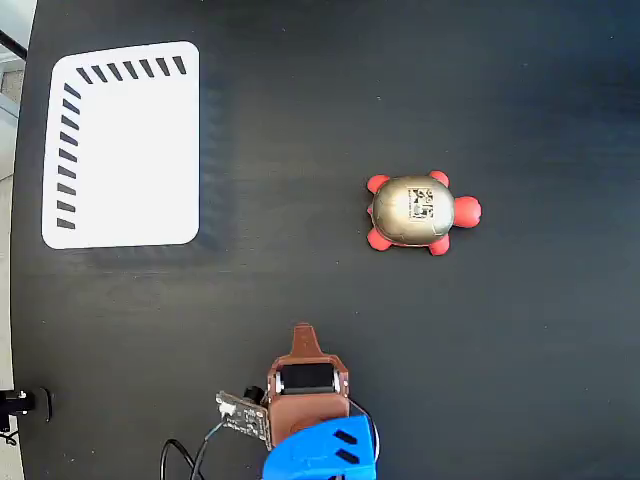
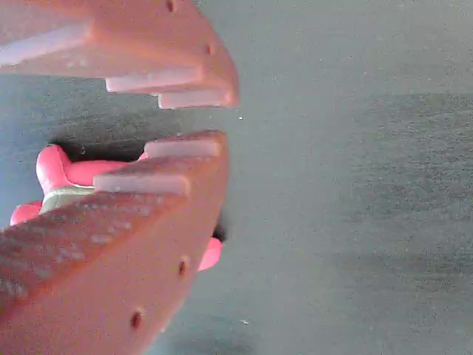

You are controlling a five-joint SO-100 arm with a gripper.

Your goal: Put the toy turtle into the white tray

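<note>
Matte black tabletop fills the fixed view, smooth and nearly bare. At upper left lies the flat white rectangular tray, its corners rounded, with black slanted slots along its top and left edges. Well apart from it, right of centre, sits the small toy turtle: a domed, shiny gold-beige shell bearing a black-and-white square code sticker, with glossy red feet and a red head. Its long axis runs roughly left to right, head pointing right, away from the tray. Near the bottom edge, the brown plastic pincer tapers to a tip pointing up the picture, with blue arm parts behind it.

Grey, faintly grained tabletop backs the wrist view. The pincer, ridged orange-brown plastic, stands slightly parted and holds nothing. The turtle shows partly behind the lower finger.
</note>
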